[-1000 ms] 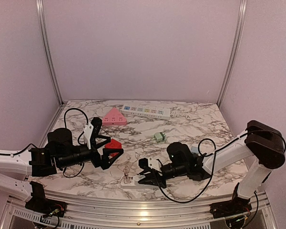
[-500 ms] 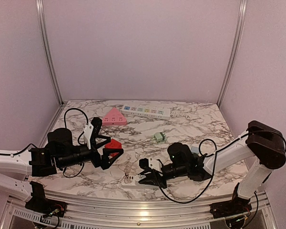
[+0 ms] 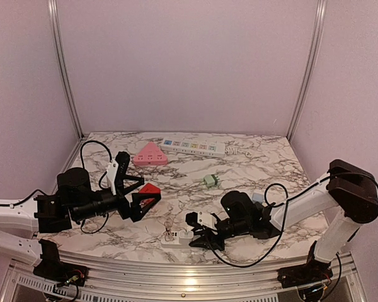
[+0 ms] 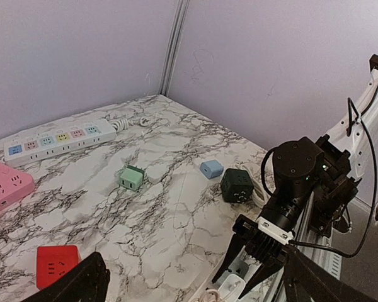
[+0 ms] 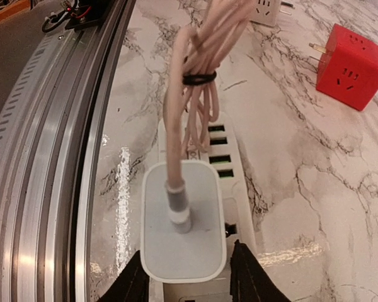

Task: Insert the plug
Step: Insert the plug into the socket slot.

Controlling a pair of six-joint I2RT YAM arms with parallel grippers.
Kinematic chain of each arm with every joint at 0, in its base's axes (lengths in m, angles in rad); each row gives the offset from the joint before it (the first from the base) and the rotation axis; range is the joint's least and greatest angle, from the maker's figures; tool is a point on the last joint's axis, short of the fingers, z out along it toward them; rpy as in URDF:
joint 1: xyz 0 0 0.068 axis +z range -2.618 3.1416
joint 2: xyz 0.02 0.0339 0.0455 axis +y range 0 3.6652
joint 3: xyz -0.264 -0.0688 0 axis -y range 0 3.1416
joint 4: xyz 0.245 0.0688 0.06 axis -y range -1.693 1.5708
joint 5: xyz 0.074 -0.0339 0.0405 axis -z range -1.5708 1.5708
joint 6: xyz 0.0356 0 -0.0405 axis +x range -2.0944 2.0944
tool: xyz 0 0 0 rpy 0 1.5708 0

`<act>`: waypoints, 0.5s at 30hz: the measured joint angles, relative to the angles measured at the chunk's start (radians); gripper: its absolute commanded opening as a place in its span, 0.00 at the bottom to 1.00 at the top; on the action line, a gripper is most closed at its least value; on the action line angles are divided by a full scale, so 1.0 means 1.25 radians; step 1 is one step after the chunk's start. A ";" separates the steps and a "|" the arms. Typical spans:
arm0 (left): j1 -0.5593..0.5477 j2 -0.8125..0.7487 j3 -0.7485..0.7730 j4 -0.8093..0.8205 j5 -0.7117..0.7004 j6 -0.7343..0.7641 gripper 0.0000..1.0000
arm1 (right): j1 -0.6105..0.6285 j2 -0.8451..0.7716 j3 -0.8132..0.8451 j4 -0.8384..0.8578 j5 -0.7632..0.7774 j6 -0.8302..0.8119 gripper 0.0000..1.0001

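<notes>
Sitting right at the near edge of the desk (image 3: 258, 170), the white plug (image 5: 184, 220) is seated in the end of a short white power strip (image 5: 234, 195), its pale cable (image 5: 176, 126) running up out of the top face into a bundle cinched by a black tie. The right end effector (image 3: 198, 234) is low over that spot, and its fingers (image 5: 133, 280) straddle the plug body, one on each side and very close to its walls. Whether they are pressing on it or just clear of it, I cannot tell from the wrist view.

Over on the other side, the left end effector (image 3: 142, 192) hangs above the desk with its jaws spread wide and nothing between them. A red cube socket (image 3: 150, 187) lies on the marble just by it. Further back sit a pink triangular strip (image 3: 151, 154) and a long white strip with coloured sockets (image 3: 194, 146) against the rear wall. A small green cube (image 3: 210, 181) rests mid-desk, well apart from both arms.
</notes>
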 measured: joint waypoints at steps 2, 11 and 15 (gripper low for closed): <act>0.000 -0.006 -0.002 0.000 0.000 0.000 0.99 | 0.000 0.000 0.000 -0.002 0.003 0.001 0.43; 0.000 -0.031 -0.017 0.000 -0.001 -0.003 0.99 | 0.000 -0.046 -0.009 -0.015 0.032 0.019 0.73; 0.000 -0.044 -0.022 0.001 -0.001 -0.003 0.99 | 0.000 -0.123 -0.033 -0.020 0.066 0.027 0.97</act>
